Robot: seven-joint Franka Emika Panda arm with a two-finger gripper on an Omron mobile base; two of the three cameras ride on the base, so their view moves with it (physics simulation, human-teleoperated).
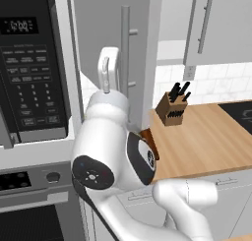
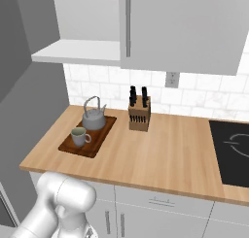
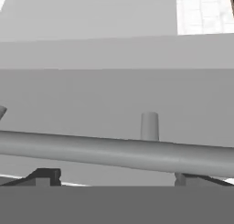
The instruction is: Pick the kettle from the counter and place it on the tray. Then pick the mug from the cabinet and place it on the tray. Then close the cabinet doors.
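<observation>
while your gripper (image 3: 116, 179) is standing wide open beside the door handle (image 3: 114, 152), gripping nothing, the kettle (image 2: 94, 116) and mug (image 2: 79, 136) are already sitting on the tray (image 2: 99, 136). you're risking a slip if the tips aren't squarely on the bar — the door (image 1: 110, 48) could stall half open. the tips are barely showing, so contact is hard to judge.

In the left base view the arm (image 1: 115, 156) is hiding nearly all of the tray (image 1: 149, 138), leaving one dark corner showing. In the hand view the silver bar handle (image 3: 119, 152) is running off both side edges, with the fingertips showing below it.
</observation>
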